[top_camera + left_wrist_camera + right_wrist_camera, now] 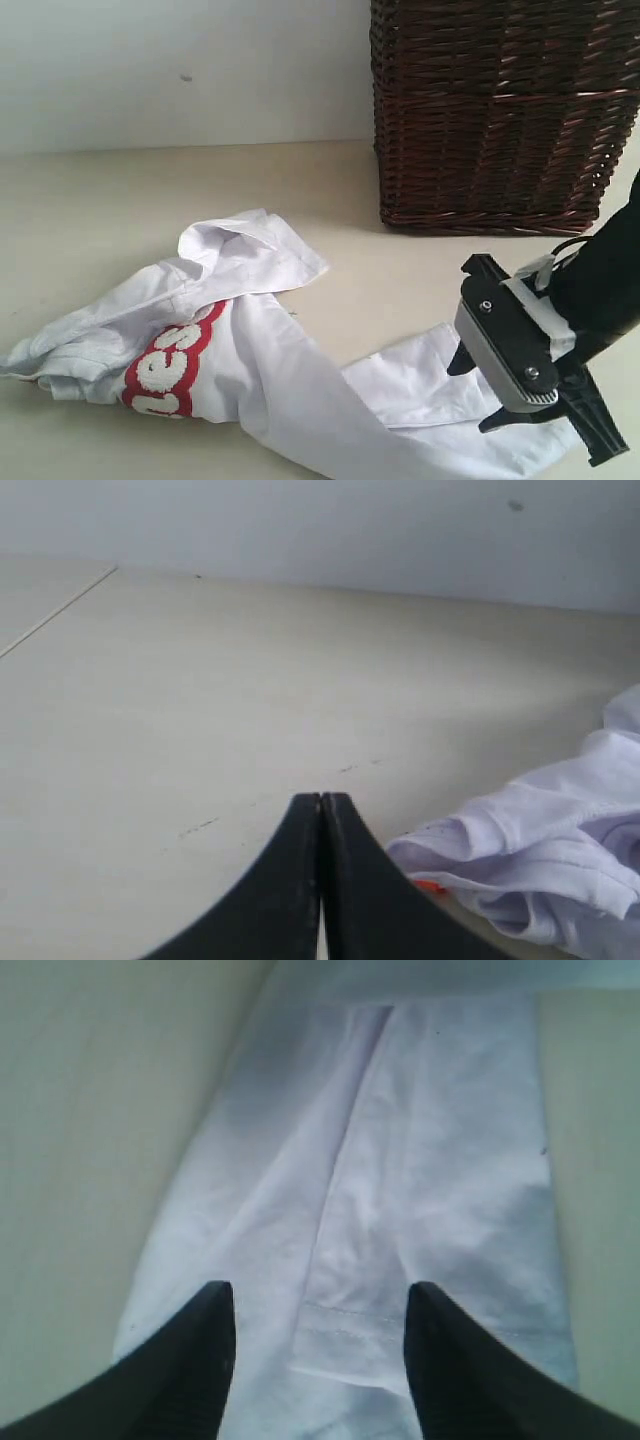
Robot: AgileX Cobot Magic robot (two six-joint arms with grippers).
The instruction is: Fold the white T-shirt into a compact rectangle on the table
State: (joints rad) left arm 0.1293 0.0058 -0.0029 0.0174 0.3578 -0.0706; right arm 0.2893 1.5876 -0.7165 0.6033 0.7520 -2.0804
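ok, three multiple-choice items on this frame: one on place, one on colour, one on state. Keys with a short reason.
1. Where does the basket stand relative to the shirt?
A. On top of it
B. Behind it, to the right in the exterior view
C. In front of it, to the left

2. What colour surrounds the lettering on the shirt?
A. Red
B. Blue
C. Green

3. How is the right gripper?
A. Shut on the shirt
B. Shut on the basket
C. Open over the shirt

Answers:
1 B: the basket sits at the back right on the table, apart from the shirt.
2 A: a red band holds the white letters.
3 C: the right wrist view shows its jaws apart with the shirt below them.
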